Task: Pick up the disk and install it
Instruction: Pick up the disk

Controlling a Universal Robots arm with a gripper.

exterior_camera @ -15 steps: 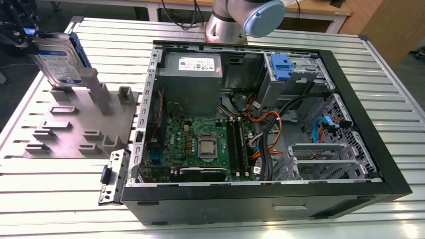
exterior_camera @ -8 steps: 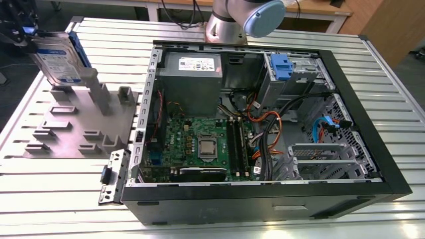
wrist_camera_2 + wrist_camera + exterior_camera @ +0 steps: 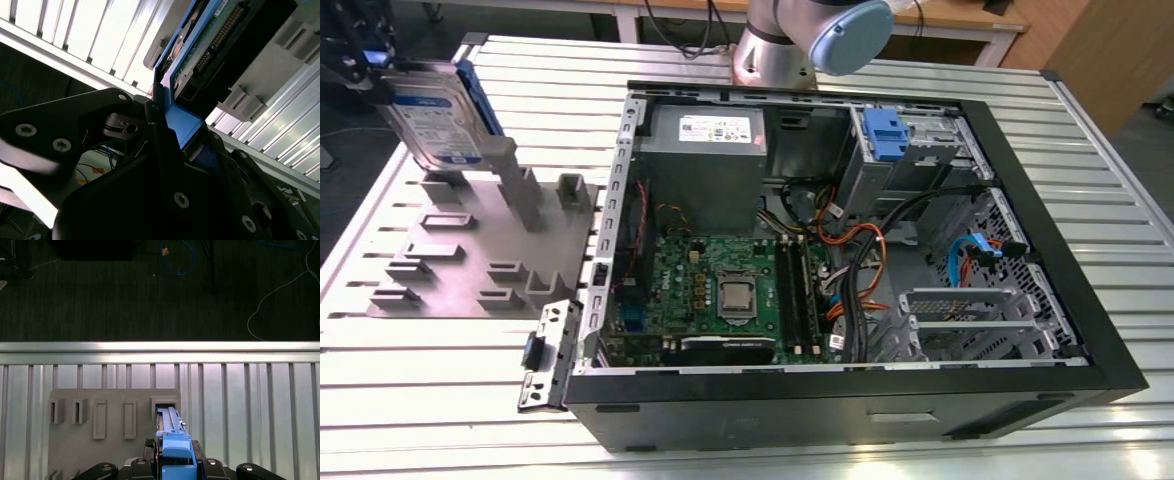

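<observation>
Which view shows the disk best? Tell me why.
The exterior view: the disk stands upright, its labelled face showing. The second wrist view shows its circuit-board side and blue carrier; the first wrist view shows it edge-on.

Computer case (image 3: 854, 405), probable fixture (image 3: 454, 255) on table (image 3: 1107, 150)

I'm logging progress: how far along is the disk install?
Done: the gripper is clamped on the disk. In hand: the disk stands upright over the grey holder plate, at the exterior view's left. Left: it is not yet inside the open computer case.
</observation>
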